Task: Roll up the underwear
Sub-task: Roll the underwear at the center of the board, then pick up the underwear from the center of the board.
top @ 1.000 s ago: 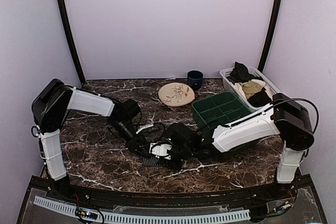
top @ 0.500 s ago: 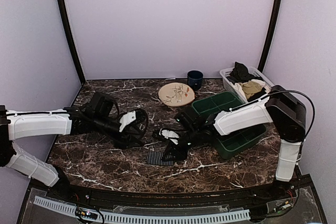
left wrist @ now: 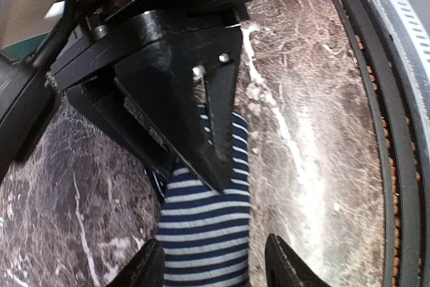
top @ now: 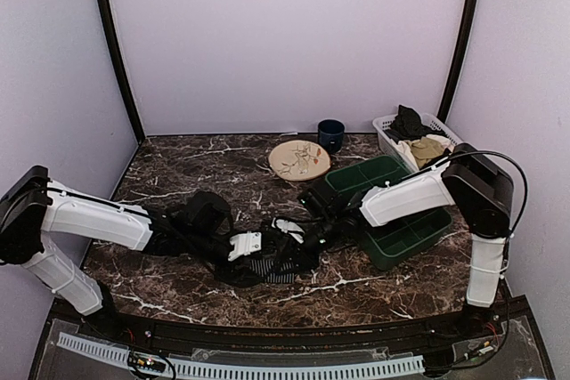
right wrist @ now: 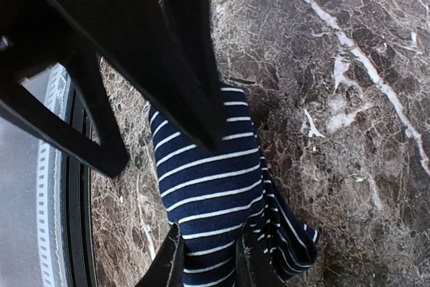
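The underwear, navy with thin white stripes, lies bunched on the marble table near the front middle. My right gripper comes in from the right. In the right wrist view the gripper is shut on a fold of the underwear. My left gripper reaches in from the left, close against the right gripper. In the left wrist view the gripper is open, its fingertips straddling the striped cloth, with a gap on the right side. The waistband is hidden.
A green compartment tray lies under the right arm. A white basket of black and tan clothes stands at the back right. A patterned plate and a dark cup sit at the back. The table's front edge is close to the cloth.
My left arm has swung back in from the left and its open gripper is now over the underwear. The right gripper has stayed at the cloth, shifting slightly.
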Robot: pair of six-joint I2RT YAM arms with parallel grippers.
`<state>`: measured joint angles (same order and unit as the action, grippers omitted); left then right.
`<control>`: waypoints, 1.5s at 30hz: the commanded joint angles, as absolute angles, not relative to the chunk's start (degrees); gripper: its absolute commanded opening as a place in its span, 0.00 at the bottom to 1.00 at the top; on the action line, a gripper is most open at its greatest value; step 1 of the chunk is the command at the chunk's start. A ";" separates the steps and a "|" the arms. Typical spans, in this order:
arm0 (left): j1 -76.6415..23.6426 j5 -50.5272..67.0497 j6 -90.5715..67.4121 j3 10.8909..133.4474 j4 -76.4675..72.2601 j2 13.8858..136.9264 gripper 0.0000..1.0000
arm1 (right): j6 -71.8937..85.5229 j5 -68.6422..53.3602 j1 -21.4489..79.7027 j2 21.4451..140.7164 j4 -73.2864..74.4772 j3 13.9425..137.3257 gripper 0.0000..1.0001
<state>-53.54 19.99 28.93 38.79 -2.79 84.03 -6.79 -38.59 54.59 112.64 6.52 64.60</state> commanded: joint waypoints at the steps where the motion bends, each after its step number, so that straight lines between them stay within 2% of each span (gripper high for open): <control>1: -53.79 19.98 30.39 43.65 -2.74 89.46 0.53 | -6.98 -36.36 54.68 114.70 11.59 62.88 0.00; 5: -53.79 20.74 30.94 46.51 1.79 93.80 0.45 | -7.27 -34.83 54.68 113.57 10.56 62.34 0.00; 7: -53.79 22.06 31.12 47.37 4.39 94.78 0.29 | -7.32 -33.56 54.67 112.77 9.93 61.83 0.03; 8: -53.79 22.49 31.04 47.80 5.85 95.23 0.20 | -7.23 -32.63 54.67 112.08 9.29 61.32 0.05; 9: -53.71 22.96 31.03 48.04 7.28 95.63 0.16 | -7.14 -31.17 54.67 111.16 8.49 60.67 0.08; 13: -53.35 26.45 30.37 49.07 11.86 96.83 0.09 | -6.84 -22.70 54.75 103.72 2.93 55.31 0.25; 17: -52.82 29.40 28.63 50.26 14.21 97.80 0.06 | -7.18 -16.63 55.03 93.09 -2.28 47.34 0.40; 25: -48.61 39.96 26.12 56.43 20.96 103.00 0.05 | -7.18 -16.63 64.73 79.31 -2.75 39.23 0.40; 26: -48.38 40.79 26.04 57.63 22.01 104.27 0.05 | -11.15 -6.65 66.54 79.17 -2.24 39.59 0.47; 27: -48.22 41.35 25.79 58.69 22.96 105.73 0.05 | -14.50 1.41 68.27 79.25 -1.94 40.03 0.50; 28: -48.05 41.89 25.45 59.78 23.66 106.89 0.05 | -15.22 3.57 69.79 79.46 -1.97 40.34 0.51; 33: -47.51 46.04 23.45 61.96 24.67 110.25 0.05 | -15.22 3.57 75.69 85.30 -2.88 43.31 0.51; 39: -47.12 48.55 22.84 63.48 26.52 113.18 0.05 | -15.22 3.57 77.85 95.13 -3.34 49.17 0.51; 41: -46.95 48.79 22.86 63.78 27.18 113.82 0.05 | -19.11 15.52 77.97 97.17 -3.73 50.13 0.73; 45: -46.76 49.37 23.08 63.85 27.64 114.80 0.06 | -20.19 17.70 78.33 98.62 -5.11 51.05 0.79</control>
